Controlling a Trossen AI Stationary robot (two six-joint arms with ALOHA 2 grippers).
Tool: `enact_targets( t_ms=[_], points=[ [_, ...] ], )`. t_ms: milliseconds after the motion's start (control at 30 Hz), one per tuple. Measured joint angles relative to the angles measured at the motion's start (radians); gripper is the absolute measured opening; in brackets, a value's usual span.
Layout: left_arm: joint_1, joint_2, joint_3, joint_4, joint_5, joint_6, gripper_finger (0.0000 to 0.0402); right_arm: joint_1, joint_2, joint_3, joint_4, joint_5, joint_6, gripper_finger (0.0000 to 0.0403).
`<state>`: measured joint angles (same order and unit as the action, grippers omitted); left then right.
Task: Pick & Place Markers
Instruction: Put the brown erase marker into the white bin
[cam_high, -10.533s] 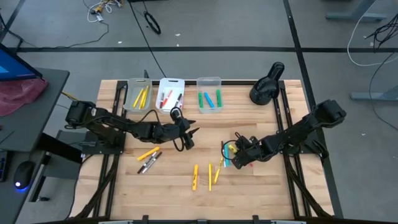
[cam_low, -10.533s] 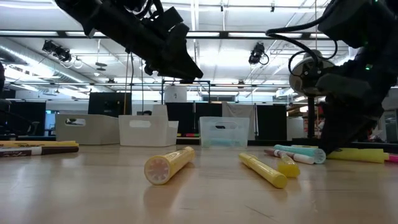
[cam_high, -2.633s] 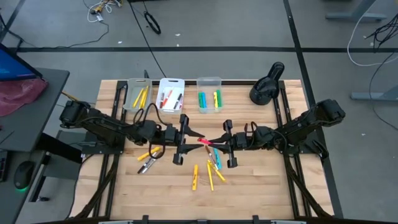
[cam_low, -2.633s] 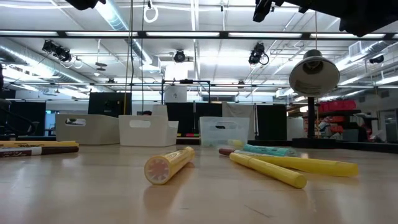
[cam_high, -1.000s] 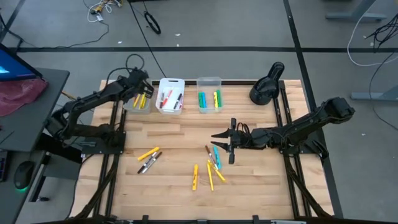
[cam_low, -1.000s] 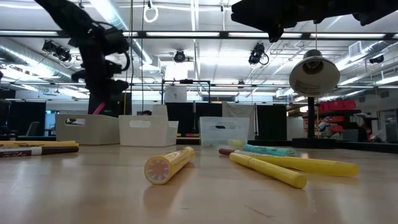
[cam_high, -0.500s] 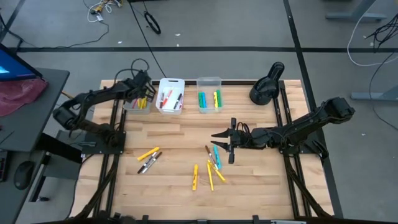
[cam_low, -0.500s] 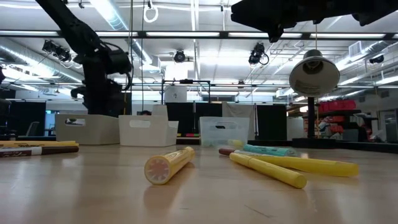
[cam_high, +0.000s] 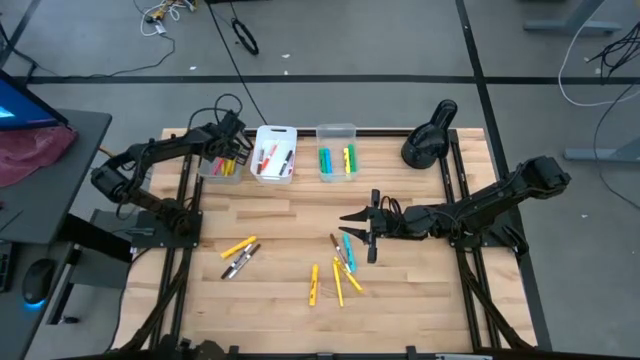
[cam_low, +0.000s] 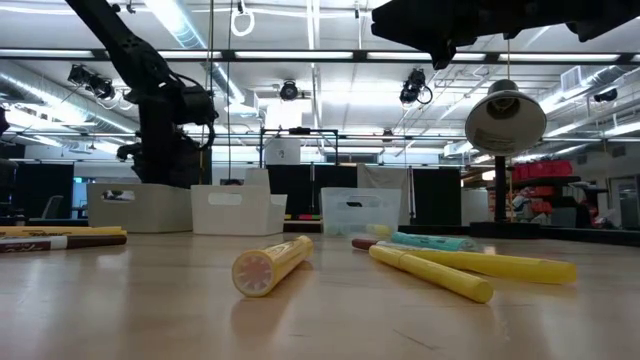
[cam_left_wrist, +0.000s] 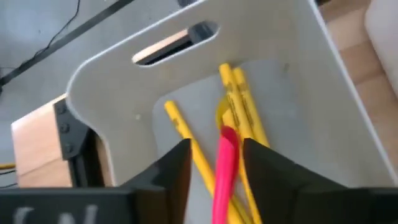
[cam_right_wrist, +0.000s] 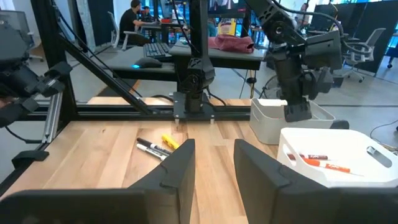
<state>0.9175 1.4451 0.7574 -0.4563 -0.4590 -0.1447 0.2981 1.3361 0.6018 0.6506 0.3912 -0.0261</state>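
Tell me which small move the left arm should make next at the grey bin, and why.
Probably raise the left gripper straight up, out of the grey bin. Its fingers stand wider than the red marker between them, and that marker already points down among the yellow markers in the bin, so it seems released.

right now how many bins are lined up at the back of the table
3: the left bin under the left gripper, the white middle bin, and the clear right bin. All sit in one row along the table's far edge.
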Motion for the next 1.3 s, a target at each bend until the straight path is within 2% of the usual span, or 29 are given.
enact_targets(
  t_ms=[200,300,433,567,700,867,1033,1167,1300],
  points=[
    [0.009,0.000,0.123,-0.191,0.000,0.000,0.0223,0.000,0.000,0.000,-0.002,0.000,0.012,0.0111],
    [-0.018,-0.016,0.188,-0.269,0.000,-0.005,0.0235,0.000,0.000,0.000,-0.003,0.000,0.012,0.0111],
    [-0.115,-0.091,0.211,-0.266,0.012,-0.030,0.0235,0.000,0.000,0.000,-0.018,0.000,0.013,0.0111],
    [-0.299,-0.190,0.210,-0.258,0.011,-0.116,0.0225,0.000,0.000,0.000,-0.041,0.000,0.027,0.0111],
    [-0.573,-0.261,0.202,-0.195,-0.052,-0.173,0.0214,0.000,0.000,0.000,-0.050,0.000,0.033,0.0111],
    [-0.922,-0.282,0.123,-0.023,-0.186,-0.179,0.0200,0.000,0.000,0.000,-0.050,0.000,0.034,0.0111],
    [-1.195,-0.274,0.012,0.068,-0.236,-0.238,0.0189,0.000,0.000,0.000,-0.049,0.000,0.045,0.0111],
    [-1.351,-0.274,-0.046,0.063,-0.168,-0.415,0.0183,0.000,0.000,0.000,-0.048,-0.007,0.045,0.0111],
    [-1.447,-0.274,-0.083,0.062,0.033,-0.673,0.0181,0.000,0.000,0.000,-0.046,-0.007,0.048,0.0111]
  ],
)
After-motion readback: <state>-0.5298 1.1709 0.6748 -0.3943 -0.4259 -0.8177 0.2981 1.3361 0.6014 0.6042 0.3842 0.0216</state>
